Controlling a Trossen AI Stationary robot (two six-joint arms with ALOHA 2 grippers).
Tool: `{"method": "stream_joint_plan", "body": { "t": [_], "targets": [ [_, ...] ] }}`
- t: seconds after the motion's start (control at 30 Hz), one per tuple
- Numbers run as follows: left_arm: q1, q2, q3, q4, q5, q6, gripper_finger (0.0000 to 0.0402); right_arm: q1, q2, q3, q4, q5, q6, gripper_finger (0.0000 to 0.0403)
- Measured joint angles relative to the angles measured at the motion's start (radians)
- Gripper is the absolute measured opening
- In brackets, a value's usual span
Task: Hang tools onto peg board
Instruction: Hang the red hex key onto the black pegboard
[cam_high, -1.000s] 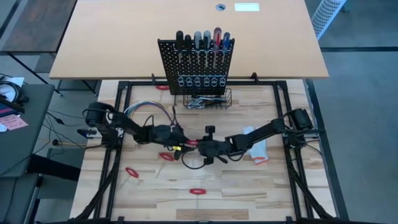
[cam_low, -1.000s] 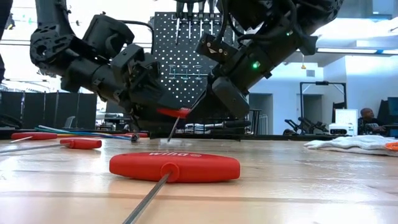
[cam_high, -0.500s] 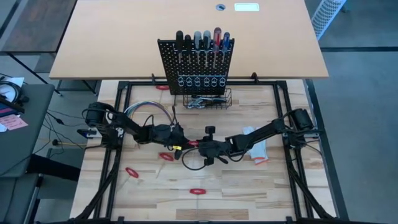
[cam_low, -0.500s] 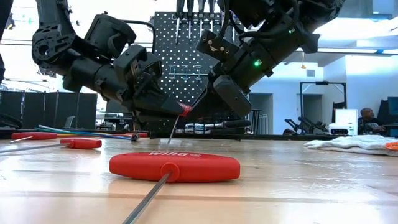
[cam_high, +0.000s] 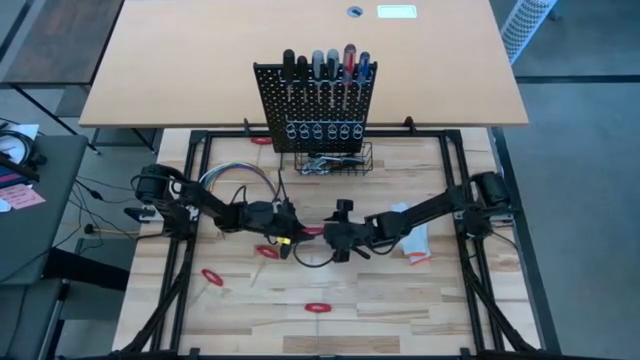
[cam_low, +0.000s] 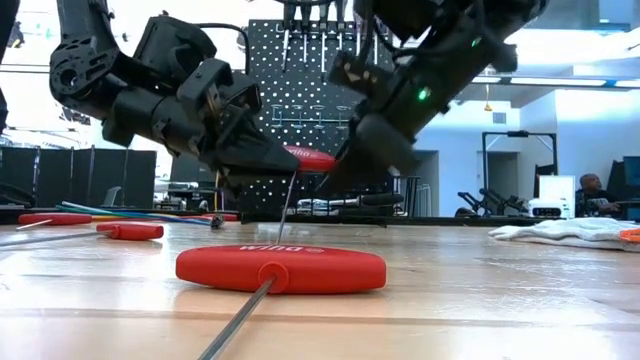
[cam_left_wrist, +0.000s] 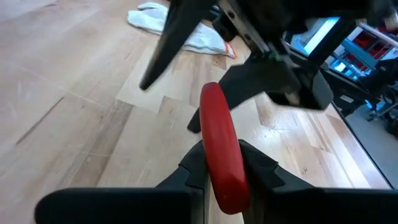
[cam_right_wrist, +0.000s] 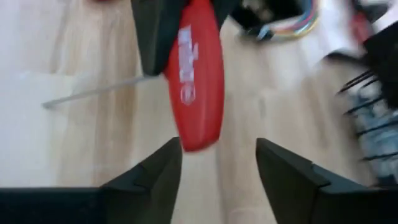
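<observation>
Above the wooden table (cam_high: 400, 290), left gripper (cam_left_wrist: 224, 165) clamped on red "Wiha"-lettered T-handle tool (cam_left_wrist: 221, 146), right gripper (cam_right_wrist: 217, 165) apart.

lighting: even overhead light is falling on the wooden surface (cam_high: 400, 290), shadows staying soft | low view: bright windows are backlighting both arms into silhouettes | right wrist view: motion blur is smearing the red handle (cam_right_wrist: 198, 74) | left wrist view: background is going soft

A robotics lab, apparently: a wooden tabletop (cam_high: 380, 290) sitting in a black metal frame (cam_high: 470, 290), a person (cam_low: 592, 190) sitting behind among equipment stands (cam_low: 505, 165), cables trailing over a side desk (cam_high: 30, 200).
</observation>
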Motion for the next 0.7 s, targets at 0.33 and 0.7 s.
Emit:
{"method": "stream_joint_plan", "body": {
  "t": [0.33, 0.7],
  "targets": [
    [-0.027, -0.003, 0.000, -0.003, -0.026, 0.067, 0.0039, -0.085, -0.019, -0.185, 0.263, -0.253, 0.145, 0.0242],
    [-0.113, -0.064, -0.004, -0.037, -0.179, 0.221, 0.0038, -0.118, -0.050, -0.303, 0.684, -0.463, 0.217, 0.0238]
  ]
}}
